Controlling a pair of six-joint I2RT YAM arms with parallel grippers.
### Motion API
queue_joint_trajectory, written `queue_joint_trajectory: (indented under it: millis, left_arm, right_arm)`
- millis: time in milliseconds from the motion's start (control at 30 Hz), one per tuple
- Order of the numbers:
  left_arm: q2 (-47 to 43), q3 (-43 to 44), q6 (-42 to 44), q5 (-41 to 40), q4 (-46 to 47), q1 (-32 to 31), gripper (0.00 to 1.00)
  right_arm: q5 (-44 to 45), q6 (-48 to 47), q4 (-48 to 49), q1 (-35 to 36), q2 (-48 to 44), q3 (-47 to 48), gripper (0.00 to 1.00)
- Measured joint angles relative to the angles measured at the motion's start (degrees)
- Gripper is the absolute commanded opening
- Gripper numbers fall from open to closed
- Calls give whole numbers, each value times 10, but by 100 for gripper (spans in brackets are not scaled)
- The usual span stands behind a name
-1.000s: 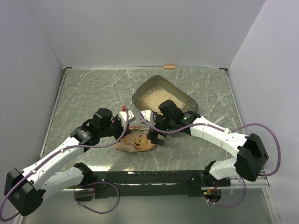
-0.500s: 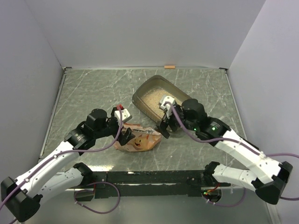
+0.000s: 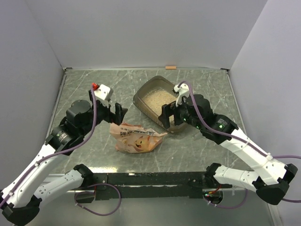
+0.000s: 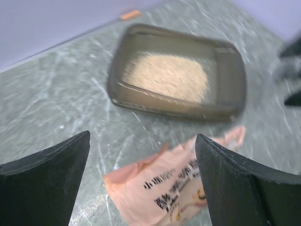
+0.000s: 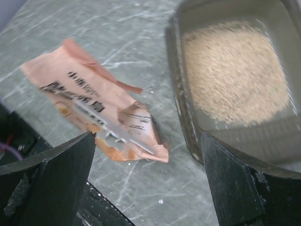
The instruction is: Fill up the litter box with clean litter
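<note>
Litter (image 3: pixel 157 98), pale beige, sits in the litter box (image 3: pixel 137 100), at one o'clock of the crumpled orange bag (image 3: pixel 136 139) from above. Left wrist: left gripper (image 4: pixel 142 136) gapes wide, empty; the bag's dark Chinese print is too blurred to read. Right wrist: right gripper (image 5: pixel 148 136) is equally wide, holding nothing.

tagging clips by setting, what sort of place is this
Probably a robot test booth, not a home: plain pale walls box in a stone-patterned table, with two robot arms mounted at its near edge over a litter box and bag.
</note>
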Motion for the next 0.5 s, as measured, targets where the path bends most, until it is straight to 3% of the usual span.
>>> queue_joint_trajectory:
  millis: [200, 500]
  left_arm:
    - [8, 14, -48, -112, 9, 0, 97]
    - [-14, 3, -82, -161, 36, 0, 97]
  right_arm:
    - [65, 37, 2, 0, -32, -23, 100]
    - [108, 43, 41, 0, -149, -104, 100]
